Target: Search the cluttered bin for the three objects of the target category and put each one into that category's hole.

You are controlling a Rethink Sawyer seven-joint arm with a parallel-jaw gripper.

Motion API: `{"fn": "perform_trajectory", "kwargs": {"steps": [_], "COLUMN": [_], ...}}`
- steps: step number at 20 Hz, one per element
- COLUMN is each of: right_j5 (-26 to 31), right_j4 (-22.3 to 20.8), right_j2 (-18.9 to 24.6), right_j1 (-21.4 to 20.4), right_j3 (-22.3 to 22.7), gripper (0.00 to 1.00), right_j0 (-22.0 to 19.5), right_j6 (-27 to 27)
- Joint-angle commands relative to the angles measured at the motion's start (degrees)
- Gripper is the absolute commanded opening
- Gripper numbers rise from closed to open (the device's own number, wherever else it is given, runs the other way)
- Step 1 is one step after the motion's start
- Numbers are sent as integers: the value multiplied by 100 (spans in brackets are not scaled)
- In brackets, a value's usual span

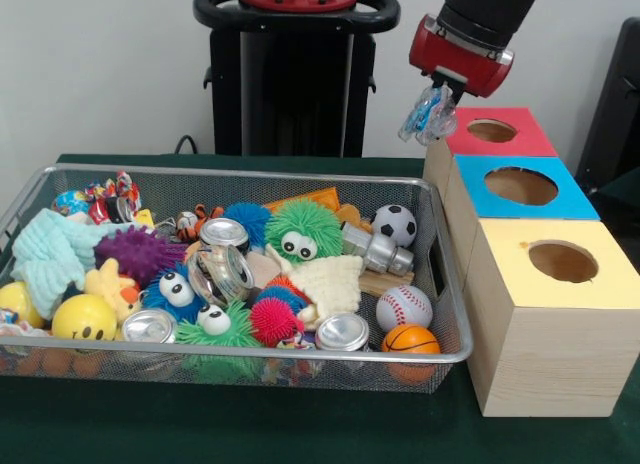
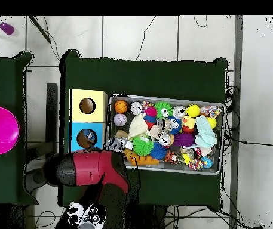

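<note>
1. Green cloth on table [image 1: 300, 424], pale wall behind, black pedestal [image 1: 295, 74] at far side.
2. Bottle [image 1: 427, 114]: clear, crinkled, with blue on it, hanging from gripper [image 1: 432, 109] above the gap between red box [image 1: 500, 134] and bin [image 1: 440, 284], short of hole [image 1: 521, 186] in blue box [image 1: 560, 199].
3. Gripper closed on bottle's upper part; bottle dangling below the red wrist.
4. Handling, judged: very light, thin-walled, easily crushed and slippery; firmest hold likely at neck or cap, walls yielding under pressure.
5. Hole looks wide enough for the bottle dropped upright; needs carrying nearer the camera in front view to centre over blue top.
6. Bin crowded with soft toys, balls, cans [image 1: 343, 332] and a metal flask [image 1: 375, 249]; no further clear bottle made out among them.
7. Yellow box [image 1: 550, 314] nearest camera in front view, hole empty as far as seen.
8. Overhead: tiled floor, cables, second table with pink plate [image 2: 0, 130].
</note>
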Motion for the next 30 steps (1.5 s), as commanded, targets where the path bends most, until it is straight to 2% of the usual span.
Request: {"fn": "perform_trajectory", "kwargs": {"steps": [1, 5, 9, 13, 18, 22, 27, 30], "right_j5": [557, 580, 783, 892, 739, 659, 766, 653], "right_j4": [382, 584, 989, 1512, 2016, 2153, 2111, 2387], "right_j2": [-154, -236, -227, -91, -34, -51, -205, -104], "right_j1": [354, 463, 563, 586, 474, 427, 629, 685], "right_j3": [-429, -474, -483, -299, 11, 123, -52, -39], "gripper": [0, 0, 0, 0, 0, 0, 0, 0], "right_j0": [58, 199, 271, 263, 228, 260, 402, 405], "right_j6": [1576, 1778, 2066, 2395, 2631, 2663, 2794, 3080]}}
